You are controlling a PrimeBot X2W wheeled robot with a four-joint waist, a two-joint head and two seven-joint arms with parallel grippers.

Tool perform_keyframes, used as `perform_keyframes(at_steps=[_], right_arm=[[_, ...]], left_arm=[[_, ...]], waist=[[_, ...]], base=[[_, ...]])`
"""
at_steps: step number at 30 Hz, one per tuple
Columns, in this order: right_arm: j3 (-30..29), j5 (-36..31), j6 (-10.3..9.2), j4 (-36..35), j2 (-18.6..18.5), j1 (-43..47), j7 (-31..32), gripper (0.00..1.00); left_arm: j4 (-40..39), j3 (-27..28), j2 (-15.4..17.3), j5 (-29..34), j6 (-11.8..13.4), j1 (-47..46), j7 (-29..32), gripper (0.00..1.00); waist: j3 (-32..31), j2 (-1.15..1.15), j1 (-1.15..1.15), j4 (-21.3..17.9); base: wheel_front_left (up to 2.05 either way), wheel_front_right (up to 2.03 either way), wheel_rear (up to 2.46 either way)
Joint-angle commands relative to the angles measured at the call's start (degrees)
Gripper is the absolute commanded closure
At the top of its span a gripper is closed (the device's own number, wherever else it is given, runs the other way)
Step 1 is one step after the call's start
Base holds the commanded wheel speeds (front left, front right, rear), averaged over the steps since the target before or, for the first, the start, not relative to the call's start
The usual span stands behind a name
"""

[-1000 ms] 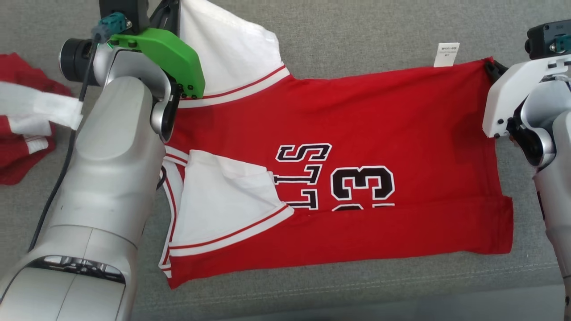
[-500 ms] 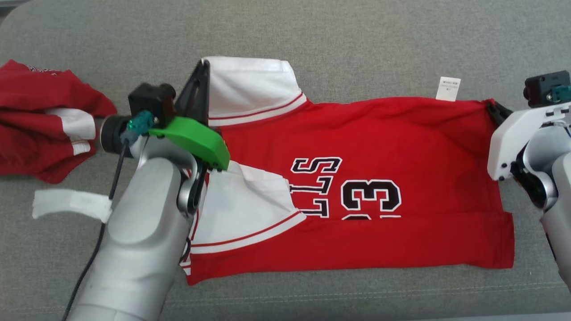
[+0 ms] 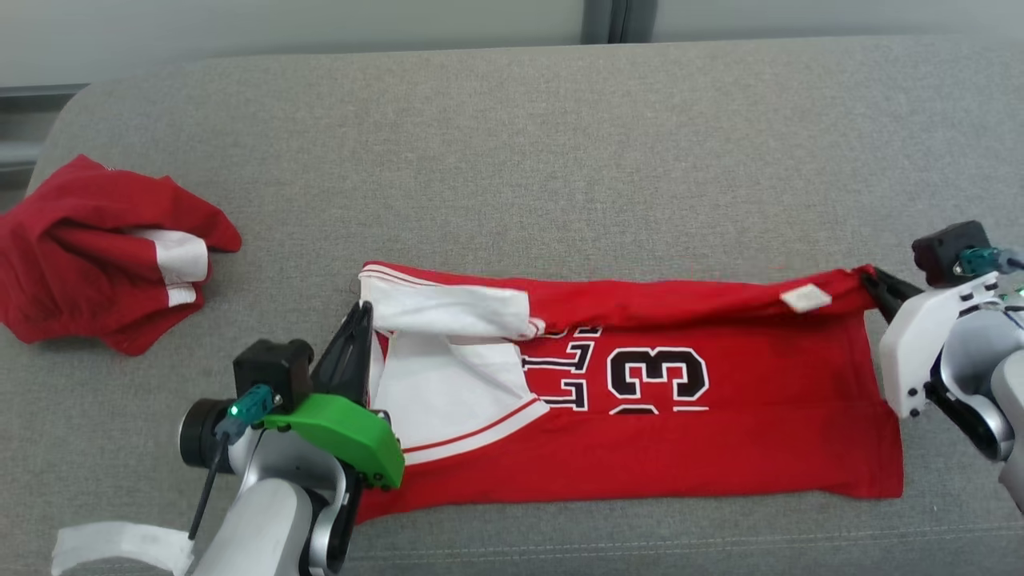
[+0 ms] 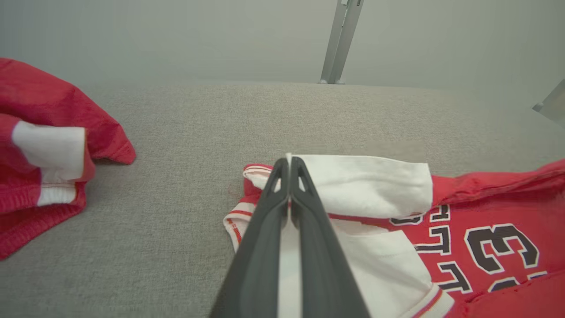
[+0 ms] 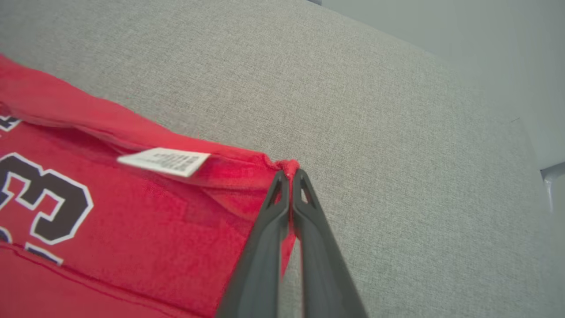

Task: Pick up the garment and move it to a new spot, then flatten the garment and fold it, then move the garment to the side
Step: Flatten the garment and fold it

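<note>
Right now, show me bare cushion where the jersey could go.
Widest free patch: the cushion beyond the jersey, from the crumpled red garment across to the right edge. A smaller gap lies between that garment and the jersey's sleeve end. Crowded: both jersey ends, where the left gripper and right gripper pinch it.

The garment's [image 3: 720, 448] lettering was partly hidden under its folded-over far edge and the white sleeve [image 3: 448, 308], and its near-left corner lay behind the green wrist mount [image 3: 344, 428]. The print on the care label [image 3: 806, 298] was too small to read. At far left, the crumpled red cloth [image 3: 80, 264] was cut off by the picture's edge.
</note>
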Motion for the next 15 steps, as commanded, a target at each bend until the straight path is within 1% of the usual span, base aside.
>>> perform_keyframes(at_steps=[1,3,8,15], right_arm=[[1.94,0.82,-0.08,-0.32,-0.99,1.18,-0.33,1.00],[4.20,1.98,-0.09,-0.39,-2.45,1.19,-0.30,1.00],[9.55,2.83,-0.09,-0.05,-5.69,0.72,-0.02,1.00],[15.40,2.93,-0.09,1.37,-8.50,-0.69,-0.05,1.00]], left_arm=[[-2.02,-0.24,0.64,-0.05,0.87,2.24,1.17,1.00],[-4.19,-0.67,1.07,0.11,1.58,4.23,2.54,1.00],[-7.94,-1.01,1.01,-0.86,3.18,8.03,4.55,1.00],[-9.36,-1.33,1.40,-1.75,4.92,12.20,6.55,1.00]], waist=[[-1.17,0.00,0.00,0.06],[-1.69,0.00,0.00,0.10],[-2.56,0.00,0.00,0.08],[-3.15,0.00,0.00,0.60]], base=[[0.00,0.00,0.00],[0.00,0.00,0.00],[0.00,0.00,0.00],[0.00,0.00,0.00]])
